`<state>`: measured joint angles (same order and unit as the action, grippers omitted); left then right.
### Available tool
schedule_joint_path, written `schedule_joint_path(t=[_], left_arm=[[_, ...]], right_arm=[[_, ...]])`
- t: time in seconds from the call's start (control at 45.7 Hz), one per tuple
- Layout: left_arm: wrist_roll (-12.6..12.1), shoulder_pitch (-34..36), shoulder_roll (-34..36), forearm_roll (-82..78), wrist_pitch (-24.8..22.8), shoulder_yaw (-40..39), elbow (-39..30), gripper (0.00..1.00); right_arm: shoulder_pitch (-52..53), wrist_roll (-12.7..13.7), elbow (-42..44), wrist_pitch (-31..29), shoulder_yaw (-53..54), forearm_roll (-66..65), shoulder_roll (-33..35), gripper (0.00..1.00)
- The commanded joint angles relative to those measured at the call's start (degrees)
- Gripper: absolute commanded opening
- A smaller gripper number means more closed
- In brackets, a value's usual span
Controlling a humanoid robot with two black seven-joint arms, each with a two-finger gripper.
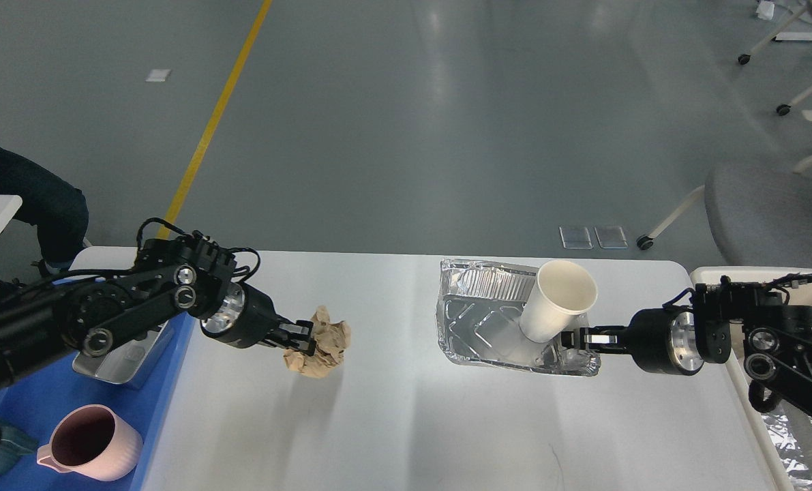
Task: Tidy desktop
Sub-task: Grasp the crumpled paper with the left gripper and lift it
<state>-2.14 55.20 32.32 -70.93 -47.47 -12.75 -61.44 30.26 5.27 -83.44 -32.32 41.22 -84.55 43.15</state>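
While the white, matte counter with rounded corners fills the lower view, the left claw grips crumpled brown paper above its left half. Near the far right edge, the right claw pinches a foil tray holding a tilted white paper cup.

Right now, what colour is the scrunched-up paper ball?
Light brown. The paper ball shows best in the head view, held in the left gripper.
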Motion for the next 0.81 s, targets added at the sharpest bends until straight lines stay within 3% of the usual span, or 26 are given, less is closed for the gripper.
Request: schedule_joint_path(t=[0.0, 0.11, 0.285, 0.526, 0.788], left_arm=[[1.0, -0.53, 11.35, 0.18, -3.15, -2.97, -5.79, 0.0], [2.49, -0.1, 17.77, 2.81, -7.19, -9.64, -7.56, 0.0], [1.44, 5.61, 20.24, 6.6, -7.53, -22.65, -6.94, 0.0], [1.0, 20.37, 19.37, 8.79, -7.53, -24.16, -2.55, 0.0], [-0.49, 33.73, 1.63, 8.44, -7.53, -20.3, 8.86, 0.01]], right_arm=[[0.32, 0.0, 0.03, -0.02, 0.0, 0.0, -0.08, 0.0], [0.23, 0.0, 0.03, -0.02, 0.0, 0.0, 0.09, 0.0], [0.23, 0.0, -0.06, -0.02, 0.0, 0.0, 0.71, 0.0], [0.58, 0.0, -0.15, -0.02, 0.0, 0.0, 0.89, 0.0], [0.67, 0.0, -0.15, -0.11, -0.09, -0.09, 1.06, 0.0]])
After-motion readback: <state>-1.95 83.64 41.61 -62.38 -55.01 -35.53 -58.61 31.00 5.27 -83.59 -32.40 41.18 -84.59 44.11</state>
